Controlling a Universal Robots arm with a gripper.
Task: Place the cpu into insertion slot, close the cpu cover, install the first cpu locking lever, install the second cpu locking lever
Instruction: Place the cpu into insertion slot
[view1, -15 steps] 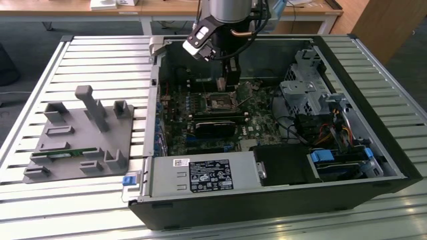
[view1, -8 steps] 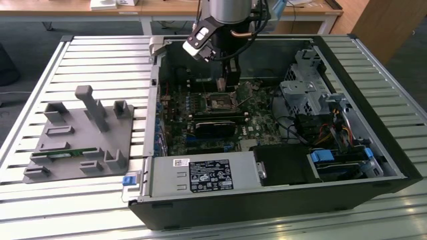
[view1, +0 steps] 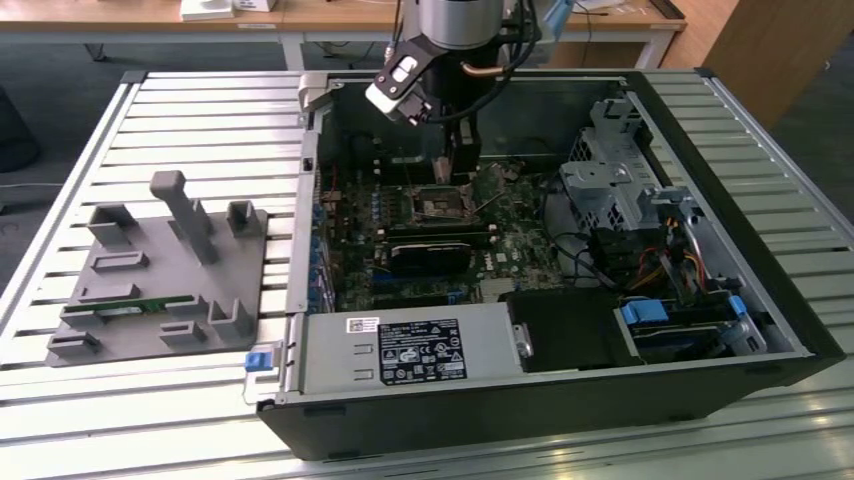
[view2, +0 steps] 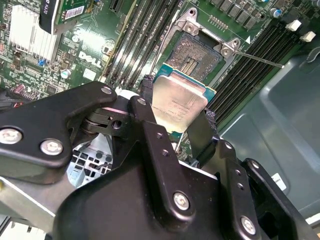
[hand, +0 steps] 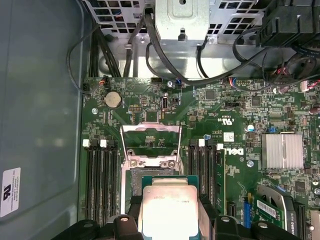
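My gripper (view2: 177, 102) is shut on the cpu (view2: 181, 106), a pale silvery square chip on a green base, pinched at two opposite edges by the black fingers (view2: 201, 131). In the first wrist view the cpu (hand: 167, 205) hangs just above and slightly off the insertion slot (hand: 131, 181), whose dark recess peeks out beside it. The cpu cover (hand: 151, 131) is flipped open, standing off the slot's far side. The slot (view2: 195, 54) lies bare, with a thin locking lever (view2: 257, 58) sticking out sideways. The exterior view shows the gripper (view1: 461, 160) low inside the case over the slot (view1: 441, 203).
Black memory slots (hand: 102, 175) flank the socket on both sides. A black card (view1: 434, 250) sits just in front, a drive cage (view1: 614, 190) with cables on the exterior view's right. A grey fixture plate (view1: 160, 270) lies outside the case on the exterior view's left.
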